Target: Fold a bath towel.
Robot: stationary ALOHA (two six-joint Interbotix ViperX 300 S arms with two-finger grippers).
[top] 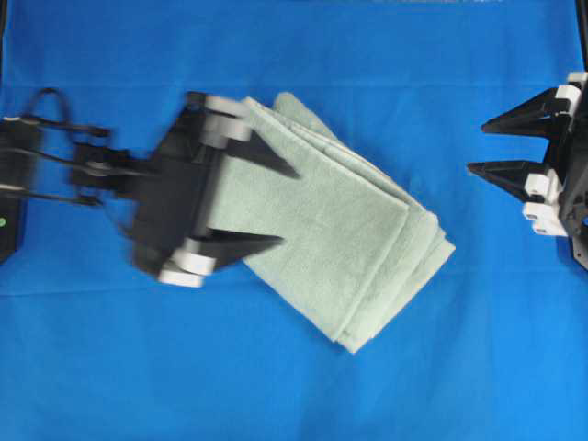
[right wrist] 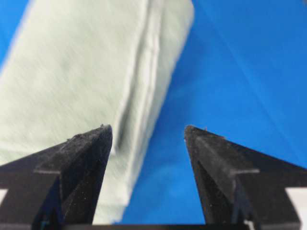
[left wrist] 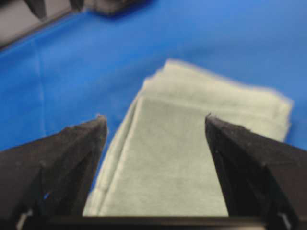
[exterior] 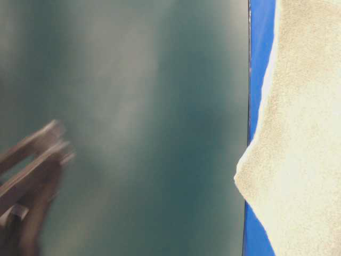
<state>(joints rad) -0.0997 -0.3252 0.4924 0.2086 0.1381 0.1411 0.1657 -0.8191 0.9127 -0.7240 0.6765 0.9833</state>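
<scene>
Folded towel (top: 344,239) on the desk (top: 276,386)
Left end effector (top: 288,207) is spread wide over the towel's edge, nothing gripped; right end effector (top: 475,147) is wide open, empty, well apart

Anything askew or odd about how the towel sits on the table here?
The folded bath towel lies diagonally on the blue table cloth, not square to its edges, and its stacked layers are fanned out slightly along the upper right side rather than flush. No damage or spill shows. Both claws are open and hold nothing.
</scene>
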